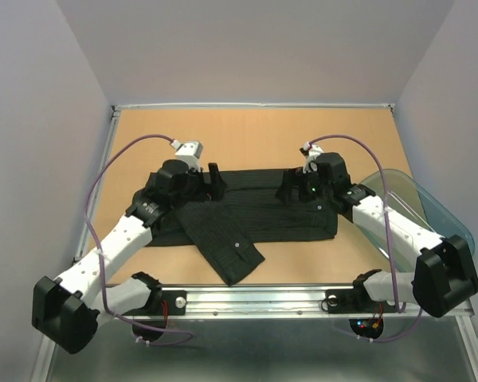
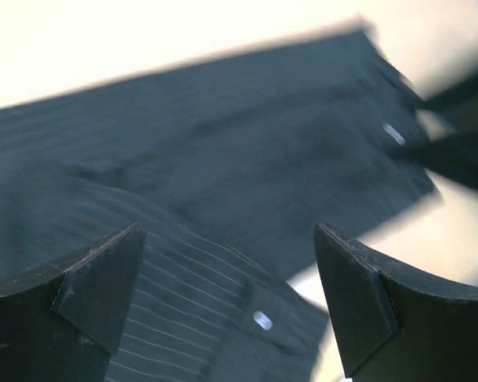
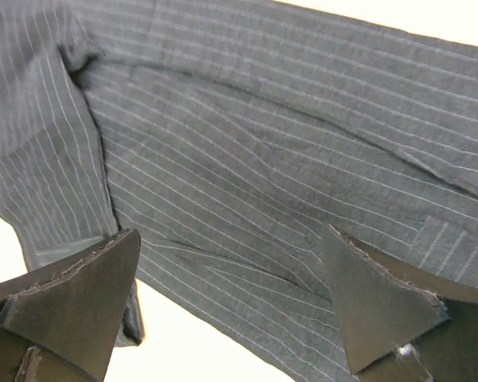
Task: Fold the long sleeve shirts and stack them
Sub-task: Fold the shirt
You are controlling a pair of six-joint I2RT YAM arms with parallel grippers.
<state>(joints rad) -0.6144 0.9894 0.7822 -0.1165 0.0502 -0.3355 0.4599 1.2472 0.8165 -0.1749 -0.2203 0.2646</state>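
Note:
One black pinstriped long sleeve shirt (image 1: 255,211) lies partly folded across the middle of the table. A cuffed sleeve (image 1: 233,256) with a white button runs out diagonally toward the near edge. My left gripper (image 1: 215,181) is open over the shirt's left part; its wrist view shows the sleeve cuff and button (image 2: 262,320) between the fingers. My right gripper (image 1: 291,185) is open over the shirt's right part; its wrist view shows striped cloth (image 3: 247,183) and a cloth edge below. Neither holds anything.
A clear bluish plastic bin (image 1: 426,208) stands at the table's right edge, beside the right arm. Bare tan tabletop (image 1: 255,135) lies behind the shirt. A metal rail (image 1: 255,298) runs along the near edge.

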